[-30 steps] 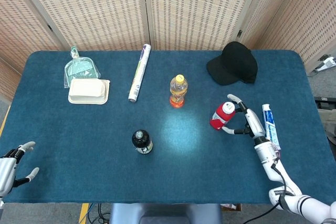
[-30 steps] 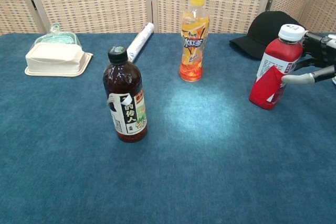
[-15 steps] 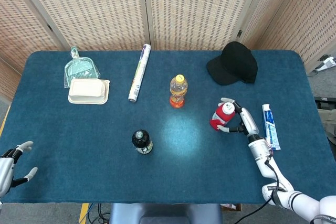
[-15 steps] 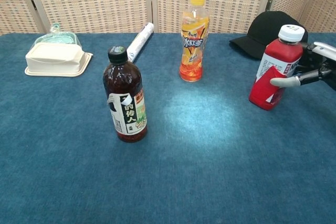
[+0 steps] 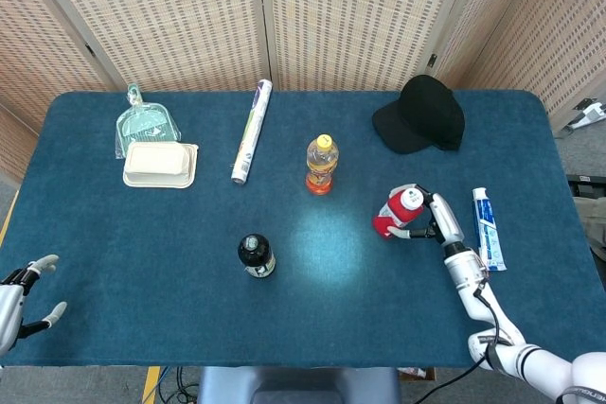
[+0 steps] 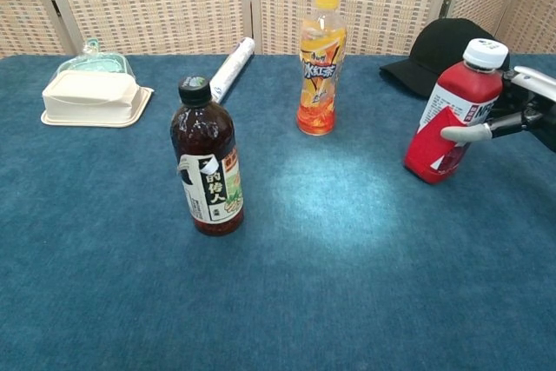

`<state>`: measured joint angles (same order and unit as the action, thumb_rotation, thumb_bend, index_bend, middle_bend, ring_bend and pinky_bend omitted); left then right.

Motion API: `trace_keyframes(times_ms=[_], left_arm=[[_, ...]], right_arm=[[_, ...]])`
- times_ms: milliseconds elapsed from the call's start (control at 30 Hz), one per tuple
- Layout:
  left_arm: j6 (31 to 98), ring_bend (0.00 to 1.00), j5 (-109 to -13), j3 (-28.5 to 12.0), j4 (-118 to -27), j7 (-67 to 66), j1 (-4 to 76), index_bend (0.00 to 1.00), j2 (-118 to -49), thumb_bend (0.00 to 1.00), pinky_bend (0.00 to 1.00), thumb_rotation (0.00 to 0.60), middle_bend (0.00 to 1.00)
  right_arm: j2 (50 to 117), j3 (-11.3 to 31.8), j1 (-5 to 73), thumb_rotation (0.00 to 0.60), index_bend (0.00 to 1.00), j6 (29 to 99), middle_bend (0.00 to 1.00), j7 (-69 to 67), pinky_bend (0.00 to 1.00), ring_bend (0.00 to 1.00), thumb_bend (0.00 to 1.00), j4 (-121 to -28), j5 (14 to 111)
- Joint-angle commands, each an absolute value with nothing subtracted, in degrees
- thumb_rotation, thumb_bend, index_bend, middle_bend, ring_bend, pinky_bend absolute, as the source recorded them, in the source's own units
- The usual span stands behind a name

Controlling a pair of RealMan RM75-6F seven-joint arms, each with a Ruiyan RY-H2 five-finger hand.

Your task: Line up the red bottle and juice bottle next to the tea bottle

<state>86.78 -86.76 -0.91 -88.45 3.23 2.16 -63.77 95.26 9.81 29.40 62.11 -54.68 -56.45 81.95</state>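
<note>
Right hand [image 5: 437, 219] gripping tilted red bottle [image 5: 398, 212], four o'clock of juice bottle [image 5: 321, 165]; left hand [image 5: 19, 295] released.

A blue surface [image 5: 142, 234] carries a tea bottle [image 5: 255, 255] lower centre, juice bottle [image 5: 321, 164] centre, black cap [image 5: 421, 114] upper right, and white box [image 5: 159, 164] upper left.

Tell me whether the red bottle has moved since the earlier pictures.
Yes. The red bottle, gripped by the right hand, has tilted and its base has slid slightly left, away from the toothpaste.
</note>
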Motion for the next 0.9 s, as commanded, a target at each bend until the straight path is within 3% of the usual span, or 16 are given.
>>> trace_keyframes(times_ms=[33, 900], left_arm=[[86.75, 0.36, -86.74, -0.92, -88.49, 3.18, 2.18, 0.42, -63.77, 0.21, 0.55, 0.6, 0.33], [86.26, 0.36, -85.01, -1.73, -87.47, 3.17, 2.19, 0.42, -63.99, 0.21, 0.55, 0.6, 0.33]], right_arm=[[94.81, 9.68, 29.45, 0.6, 0.41, 62.74, 0.45, -54.35, 0.55, 0.37, 0.1, -57.61, 82.5], [93.79, 9.12, 36.64, 0.6, 0.41, 56.83, 0.45, -38.23, 0.55, 0.37, 0.11, -73.77, 84.24]])
